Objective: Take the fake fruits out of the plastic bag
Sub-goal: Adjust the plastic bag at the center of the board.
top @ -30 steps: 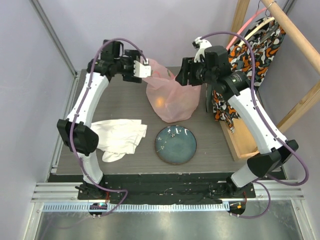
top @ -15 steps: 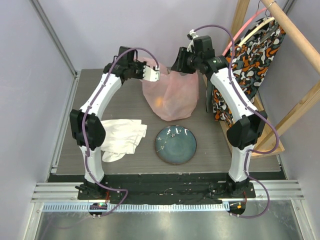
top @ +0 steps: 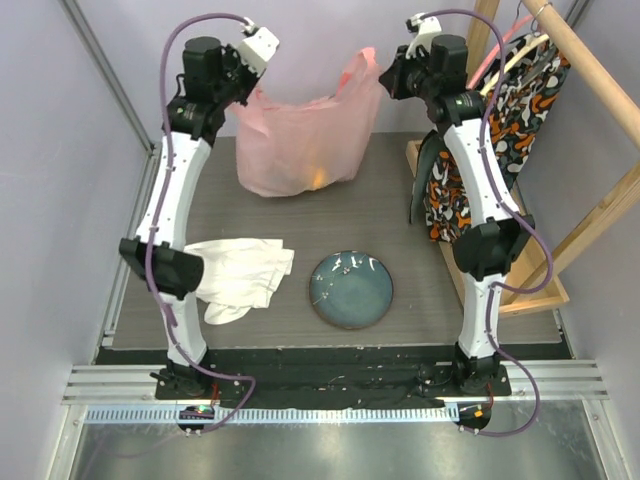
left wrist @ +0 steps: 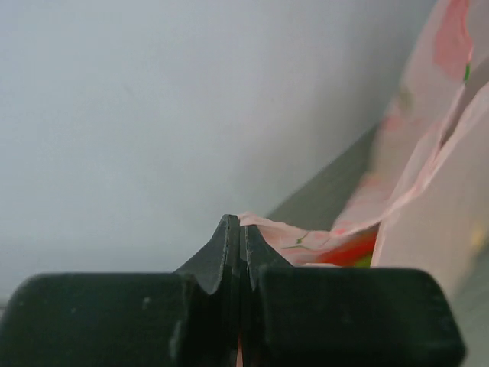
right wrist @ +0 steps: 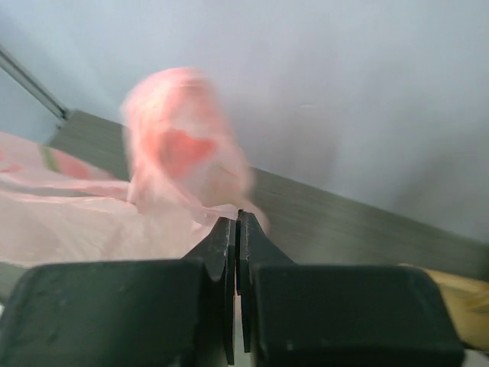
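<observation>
Top external view: the pink plastic bag [top: 300,145] hung stretched between two raised arms over the far end of the grey table [top: 390,220]. The left gripper [top: 245,92] was clamped on the bag's upper left corner and the right gripper [top: 381,72] on a handle at its upper right, both pairs of jaws pressed together on the thin film. The fake fruits [top: 317,178] showed as an orange glow low inside the bag, well below both grippers. A blue plate [top: 350,289] and a white cloth [top: 240,275] lay nearer the arm bases.

Grey table [top: 400,210], white cloth [top: 240,275], blue plate [top: 350,289]
</observation>
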